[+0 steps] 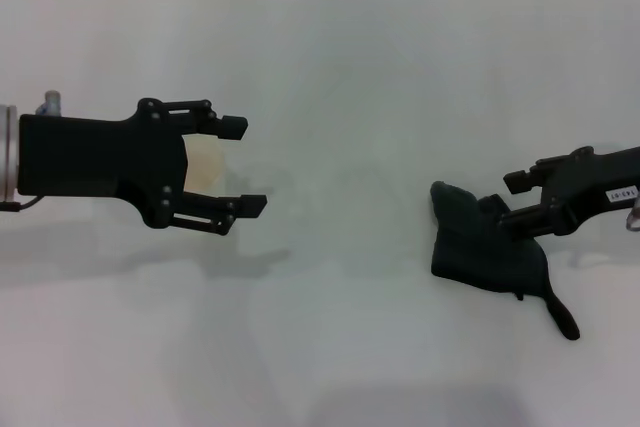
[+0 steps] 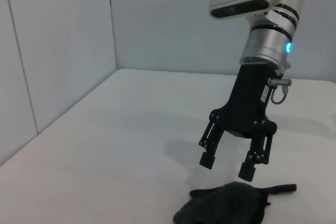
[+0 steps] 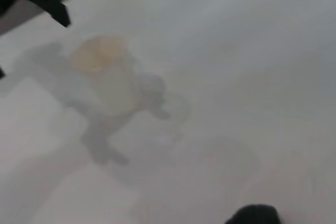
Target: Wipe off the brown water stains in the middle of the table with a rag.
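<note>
Hovering over the dark, nearly black bunched rag (image 1: pixel 487 245) at the right of the wide white smooth desk (image 1: pixel 340 67), your right end effector (image 2: pixel 227 166) has its fingers spread apart just above the cloth, gripping nothing. Your left end effector (image 1: pixel 243 165), fingers likewise apart, is held above a white paper cup (image 1: pixel 205 169) with a tan inside at the left. No brown stain is discernible on the middle of the desk; at most a faint trace shows in the right wrist view. To do the pickup well, descend squarely over the thickest folds, not the narrow tail, close firmly, and lift a bunched pad that can press flat.
</note>
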Motion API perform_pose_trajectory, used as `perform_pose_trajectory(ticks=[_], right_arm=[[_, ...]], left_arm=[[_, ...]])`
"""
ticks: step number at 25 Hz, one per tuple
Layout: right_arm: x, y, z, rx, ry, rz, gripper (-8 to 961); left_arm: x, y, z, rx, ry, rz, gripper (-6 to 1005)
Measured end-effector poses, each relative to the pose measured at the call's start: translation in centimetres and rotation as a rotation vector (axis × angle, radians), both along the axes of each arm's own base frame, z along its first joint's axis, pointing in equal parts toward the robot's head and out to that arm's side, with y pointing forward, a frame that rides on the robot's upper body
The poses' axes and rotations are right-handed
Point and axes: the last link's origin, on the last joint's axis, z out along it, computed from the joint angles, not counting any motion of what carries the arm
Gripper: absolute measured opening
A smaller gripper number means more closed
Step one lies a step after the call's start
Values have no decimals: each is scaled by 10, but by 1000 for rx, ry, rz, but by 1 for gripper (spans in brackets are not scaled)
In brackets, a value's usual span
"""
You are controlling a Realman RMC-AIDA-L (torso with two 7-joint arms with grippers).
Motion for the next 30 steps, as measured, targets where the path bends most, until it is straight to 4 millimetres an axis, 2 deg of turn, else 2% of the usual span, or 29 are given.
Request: perform_pose_trajectory(ticks=[1, 6, 16, 30], right_arm=[[0, -1, 0, 2, 11, 16, 706], [-1, -5, 2, 18, 67, 110, 765], [0, 4, 7, 50, 161, 158, 758], [-1, 4, 6, 18, 128, 188, 752]], left_arm=[[0, 0, 0, 1, 0, 0, 879], [-3, 0, 2, 9, -1, 8, 879], [-10, -4, 14, 66, -24, 24, 879], [-16, -3, 21, 85, -15, 37, 879]])
